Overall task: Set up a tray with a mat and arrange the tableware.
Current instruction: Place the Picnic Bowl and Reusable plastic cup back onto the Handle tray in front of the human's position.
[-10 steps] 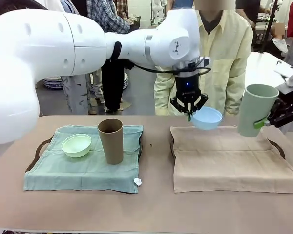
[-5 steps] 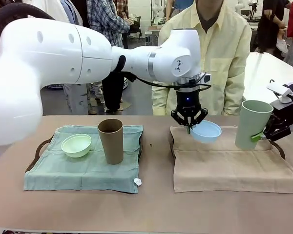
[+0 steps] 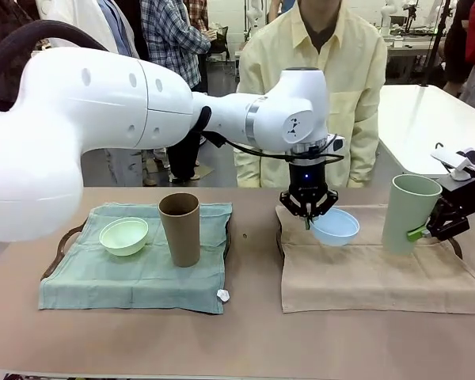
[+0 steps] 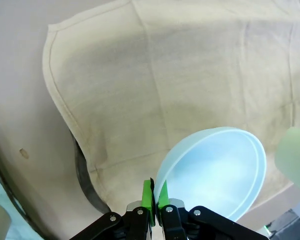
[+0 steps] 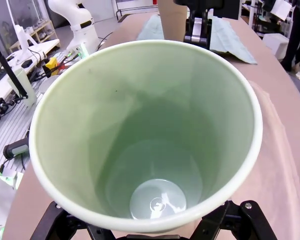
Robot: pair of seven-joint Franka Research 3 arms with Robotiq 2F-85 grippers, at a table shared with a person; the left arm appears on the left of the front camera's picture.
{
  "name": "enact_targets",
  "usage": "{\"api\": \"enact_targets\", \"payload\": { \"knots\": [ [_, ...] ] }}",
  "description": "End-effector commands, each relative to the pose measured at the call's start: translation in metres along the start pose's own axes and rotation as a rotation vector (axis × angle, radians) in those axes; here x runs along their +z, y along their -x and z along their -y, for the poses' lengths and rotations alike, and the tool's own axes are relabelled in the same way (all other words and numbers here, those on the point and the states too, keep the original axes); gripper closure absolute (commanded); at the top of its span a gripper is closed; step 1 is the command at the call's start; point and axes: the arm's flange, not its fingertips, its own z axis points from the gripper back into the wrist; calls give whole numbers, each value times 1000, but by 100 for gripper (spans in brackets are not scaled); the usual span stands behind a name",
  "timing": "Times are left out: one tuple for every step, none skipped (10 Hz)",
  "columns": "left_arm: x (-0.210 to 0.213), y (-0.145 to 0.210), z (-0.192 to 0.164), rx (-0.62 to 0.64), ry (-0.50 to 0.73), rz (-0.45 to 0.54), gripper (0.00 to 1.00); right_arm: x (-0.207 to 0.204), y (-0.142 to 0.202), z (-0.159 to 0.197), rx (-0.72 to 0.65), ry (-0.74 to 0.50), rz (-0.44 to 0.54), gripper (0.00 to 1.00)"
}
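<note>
My left gripper (image 3: 307, 217) reaches across the table and is shut on the rim of the light blue bowl (image 3: 335, 226), holding it tilted just above the beige mat (image 3: 372, 269). The left wrist view has the green pads (image 4: 149, 196) pinching the bowl (image 4: 215, 170) over that mat (image 4: 165, 75). At the right, my right gripper (image 3: 427, 229) is shut on the pale green cup (image 3: 410, 212), low over the mat's far right; the cup's inside (image 5: 150, 140) faces the right wrist camera. The mint green bowl (image 3: 123, 235) and brown cup (image 3: 180, 229) stand on the green mat (image 3: 134, 277).
A dark tray rim (image 3: 63, 241) shows left of the green mat and another (image 3: 455, 244) right of the beige mat. A person in a yellow shirt (image 3: 317, 87) stands at the far side. A small white scrap (image 3: 222, 295) lies by the green mat's corner.
Both grippers have come down: the blue bowl has sunk toward the beige mat, and the pale green cup has dropped and straightened closer to upright.
</note>
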Motion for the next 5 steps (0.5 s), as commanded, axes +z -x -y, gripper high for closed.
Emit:
{"api": "enact_targets", "payload": {
  "knots": [
    [-4, -3, 0, -34, -5, 36, 96, -1, 10, 10, 29, 16, -23, 18],
    [-9, -4, 0, -53, -5, 29, 96, -3, 11, 14, 52, 21, -45, 18],
    [-13, -5, 0, -56, -7, 27, 96, -5, 11, 15, 67, 21, -55, 18],
    [-16, -5, 1, -62, -6, 32, 96, -7, 12, 17, 77, 19, -61, 18],
    [-21, -8, 1, -74, -7, 35, 96, -9, 15, 22, 86, 22, -61, 18]
  ]
}}
